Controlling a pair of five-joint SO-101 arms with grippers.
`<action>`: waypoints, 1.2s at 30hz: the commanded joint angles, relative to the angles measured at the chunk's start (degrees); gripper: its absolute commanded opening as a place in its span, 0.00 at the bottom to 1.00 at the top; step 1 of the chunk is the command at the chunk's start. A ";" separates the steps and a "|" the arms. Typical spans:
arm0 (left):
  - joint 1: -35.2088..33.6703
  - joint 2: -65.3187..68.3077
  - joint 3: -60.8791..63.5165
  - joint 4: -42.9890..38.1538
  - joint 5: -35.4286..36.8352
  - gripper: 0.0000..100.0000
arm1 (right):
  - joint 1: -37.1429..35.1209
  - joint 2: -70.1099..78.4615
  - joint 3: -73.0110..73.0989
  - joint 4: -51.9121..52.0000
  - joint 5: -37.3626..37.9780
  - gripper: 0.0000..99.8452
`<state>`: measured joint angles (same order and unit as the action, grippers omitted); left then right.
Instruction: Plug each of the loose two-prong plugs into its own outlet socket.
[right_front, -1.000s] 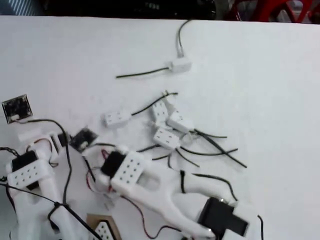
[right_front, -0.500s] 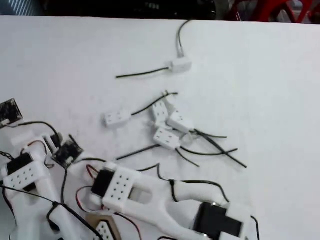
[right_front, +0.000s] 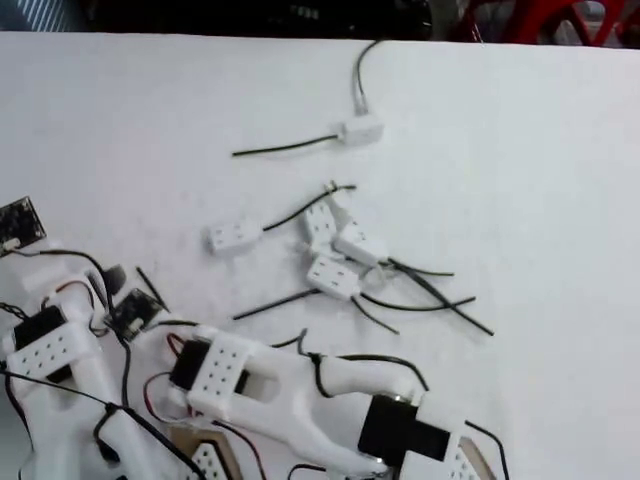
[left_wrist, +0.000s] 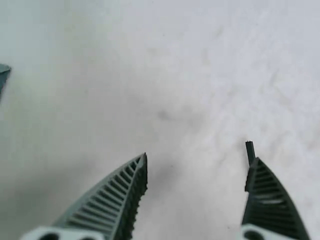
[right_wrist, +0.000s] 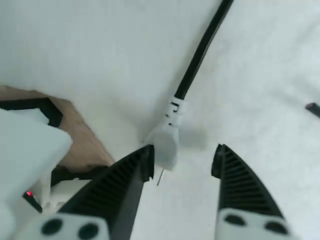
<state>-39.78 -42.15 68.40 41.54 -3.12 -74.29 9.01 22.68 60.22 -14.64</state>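
1. A white two-prong plug on its black cord lies on the desk, its prongs bare and in no socket.
2. The right gripper straddles this plug with jaws spread. The plug sits close against one jaw but is not pinched.
3. The left gripper hangs over bare desk, jaws spread and holding nothing.
4. Near the desk's middle, a cluster of white connector blocks lies with black leads running off in several directions. One block sits a little apart from it. I cannot tell plugs from sockets here, and none looks mated.
5. Farther back, a lone connector has a lead leaving each end, so it may be one joined pair, though I cannot confirm that.
6. By my judgement, at most one pair is done and most of the plugging is left.
7. No brand, label or writing can be read on anything.
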 joint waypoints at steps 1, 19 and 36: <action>-0.22 -1.54 -2.73 -1.41 0.18 0.31 | -2.95 0.66 -1.05 -0.48 -0.09 0.20; -0.48 -1.54 -2.81 -1.41 0.53 0.31 | -4.00 -0.40 -1.76 1.10 -0.53 0.20; -2.07 -1.54 -3.52 -1.85 4.66 0.31 | 0.48 -4.09 -1.67 0.92 -4.66 0.20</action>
<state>-41.63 -42.15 68.22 41.01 1.01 -75.78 7.43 22.59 60.84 -18.68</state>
